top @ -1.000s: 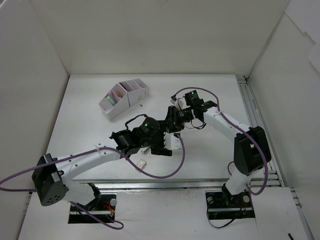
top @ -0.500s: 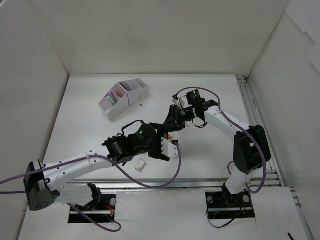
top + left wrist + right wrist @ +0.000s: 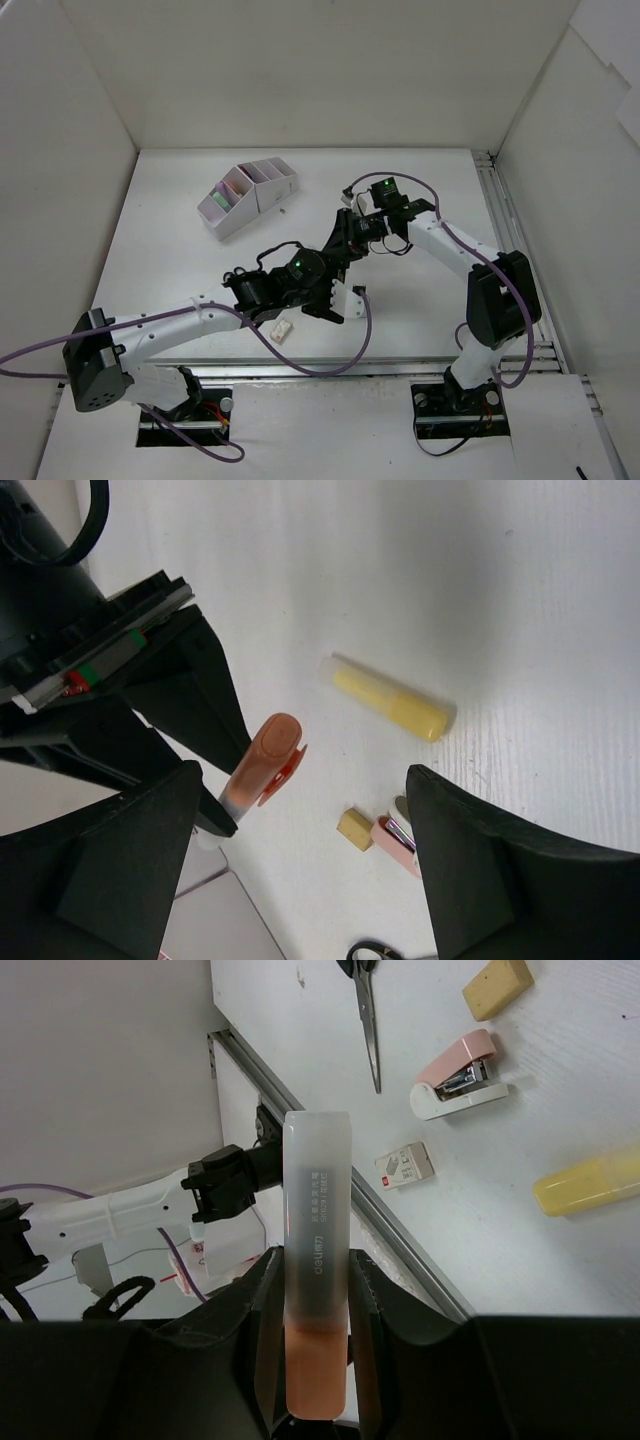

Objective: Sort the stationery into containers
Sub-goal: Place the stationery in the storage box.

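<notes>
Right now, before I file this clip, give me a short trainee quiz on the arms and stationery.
1. True or false: the right gripper is shut on the orange highlighter with a frosted cap.
2. The left gripper is: A) open and empty B) shut on black scissors C) shut on a yellow highlighter.
3. Fill in: the small beige eraser block lies next to the pink ____.
Key: 1 true; 2 A; 3 stapler.

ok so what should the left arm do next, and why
Probably ease the left jaws forward around the free end of the orange highlighter. They stand open with that end just ahead of their gap, the right jaws clamp its other end, and the organizer sits on the left arm's side.
</notes>
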You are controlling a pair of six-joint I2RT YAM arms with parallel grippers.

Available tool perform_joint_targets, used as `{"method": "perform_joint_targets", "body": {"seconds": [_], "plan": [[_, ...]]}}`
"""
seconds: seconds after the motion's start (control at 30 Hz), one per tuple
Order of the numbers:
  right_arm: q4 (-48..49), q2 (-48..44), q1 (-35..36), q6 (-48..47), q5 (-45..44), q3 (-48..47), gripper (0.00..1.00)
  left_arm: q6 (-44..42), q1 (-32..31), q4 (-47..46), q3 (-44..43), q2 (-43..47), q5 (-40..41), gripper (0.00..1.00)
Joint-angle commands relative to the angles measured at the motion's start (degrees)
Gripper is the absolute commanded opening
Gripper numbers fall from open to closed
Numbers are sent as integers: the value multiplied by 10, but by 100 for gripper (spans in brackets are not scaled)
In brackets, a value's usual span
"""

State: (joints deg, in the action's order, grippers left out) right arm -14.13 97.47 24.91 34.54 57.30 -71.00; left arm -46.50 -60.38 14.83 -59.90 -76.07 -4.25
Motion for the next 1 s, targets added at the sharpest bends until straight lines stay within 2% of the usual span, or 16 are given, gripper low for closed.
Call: {"method": "perform_joint_targets", "body": {"seconds": [0.0, 0.07, 0.17, 0.2, 0.33, 0.57, 0.63, 0.73, 0.77, 0.8, 0.87, 0.9, 0.93, 0.97], "plan": [[8, -12, 7, 2, 20, -35, 2, -32, -1, -12, -54, 1, -17, 77], [8, -13, 9, 2, 22, -36, 3, -47, -1, -6, -62, -13, -19, 75], [7, -14, 15, 2, 25, -38, 3, -56, -1, 2, -74, -33, -11, 64], [7, -14, 15, 3, 27, -38, 2, -58, -1, 4, -76, -42, -8, 52], [8, -20, 15, 2, 28, -36, 3, -62, -1, 3, -84, -57, 5, 32], [7, -22, 16, 3, 33, -42, 3, -62, 11, 10, -95, -72, 17, 27], [6, -21, 16, 2, 33, -43, 2, -60, 11, 13, -97, -74, 20, 24], [6, -23, 16, 1, 32, -43, 3, -54, 11, 8, -98, -76, 27, 12], [6, -25, 15, -1, 31, -43, 7, -53, 11, 7, -99, -75, 25, 4], [5, -25, 15, 0, 28, -45, 9, -51, 17, 3, -99, -74, 23, 0], [5, -32, 12, 2, 25, -47, 18, -51, 17, -3, -99, -72, 21, 0], [7, -33, 13, 1, 12, -48, 31, -51, 17, -15, -97, -68, 21, 0], [6, -37, 9, 1, 8, -48, 37, -48, 17, -23, -95, -66, 23, 0], [7, -40, 9, -2, 5, -51, 49, -49, 17, -30, -94, -63, 23, 0]]}}
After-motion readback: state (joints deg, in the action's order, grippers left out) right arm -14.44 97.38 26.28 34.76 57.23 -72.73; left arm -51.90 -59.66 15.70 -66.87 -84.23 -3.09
